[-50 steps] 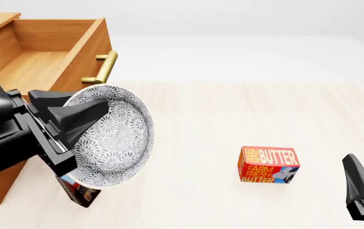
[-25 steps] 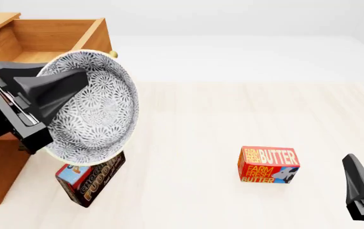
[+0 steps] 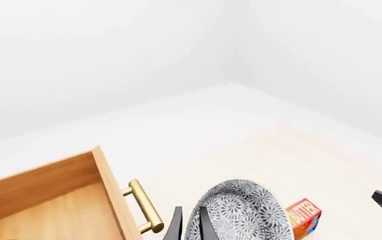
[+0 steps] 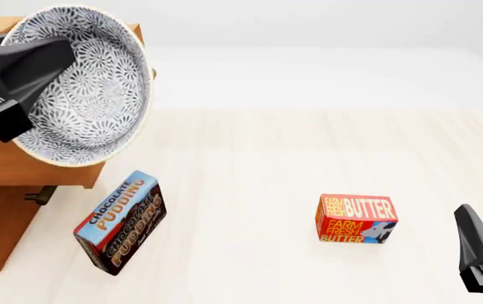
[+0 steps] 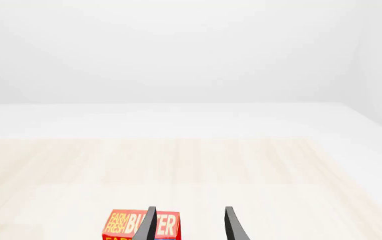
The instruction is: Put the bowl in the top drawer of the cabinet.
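We see the left gripper (image 4: pixel 21 69) pinching the bowl's (image 4: pixel 85 88) rim, holding it tilted above the front of the open top drawer (image 3: pixel 57 200). The right gripper (image 5: pixel 189 225) hangs with fingers apart near the butter box (image 4: pixel 357 219), well away from the drawer.

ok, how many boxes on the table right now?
2. The chocolate pudding box lies left, just in front of the cabinet; the butter box stands right of centre. The raised bowl could hide another.

the matte black left claw (image 4: pixel 34 60) has a broad, wedge-shaped finger tapering to a blunt tip, with a blocky black mount behind it. the matte black right claw (image 5: pixel 189 223) shows two thin, flat blades, dark grey on their faces, narrowing toward the tips.
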Controlling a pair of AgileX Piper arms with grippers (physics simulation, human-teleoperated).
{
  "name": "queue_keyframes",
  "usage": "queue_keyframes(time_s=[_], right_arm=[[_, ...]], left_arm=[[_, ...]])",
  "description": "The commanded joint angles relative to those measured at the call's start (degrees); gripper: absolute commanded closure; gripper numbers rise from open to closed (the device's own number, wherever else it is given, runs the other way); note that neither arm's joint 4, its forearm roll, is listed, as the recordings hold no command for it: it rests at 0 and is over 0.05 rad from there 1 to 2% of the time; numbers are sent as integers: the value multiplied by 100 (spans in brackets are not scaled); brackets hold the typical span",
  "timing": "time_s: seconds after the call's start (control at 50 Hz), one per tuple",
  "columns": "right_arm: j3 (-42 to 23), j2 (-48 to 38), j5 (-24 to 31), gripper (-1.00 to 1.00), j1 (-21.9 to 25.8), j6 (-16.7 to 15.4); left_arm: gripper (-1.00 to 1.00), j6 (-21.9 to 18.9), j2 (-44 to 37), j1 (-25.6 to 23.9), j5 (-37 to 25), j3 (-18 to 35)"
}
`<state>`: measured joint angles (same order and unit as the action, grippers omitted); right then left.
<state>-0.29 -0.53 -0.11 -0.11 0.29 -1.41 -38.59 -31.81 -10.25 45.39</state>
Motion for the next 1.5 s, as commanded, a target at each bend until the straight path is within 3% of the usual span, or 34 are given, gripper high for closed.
queue_keyframes(time_s=[0.02,0.48,0.72,0.88,1.5], right_arm=[[0,-2,0,-100,0,-1],[0,0,0,-100,-1,0],[0,0,0,-100,-1,1],[0,0,0,-100,0,1],[0,0,0,-100,0,1]], left_arm=[[100,96,-61,440,61,241],[100,214,-601,1231,322,609],[100,308,-870,1666,557,523],[100,778,-1431,1897,550,673],[100,855,-2094,2743,1044,779]])
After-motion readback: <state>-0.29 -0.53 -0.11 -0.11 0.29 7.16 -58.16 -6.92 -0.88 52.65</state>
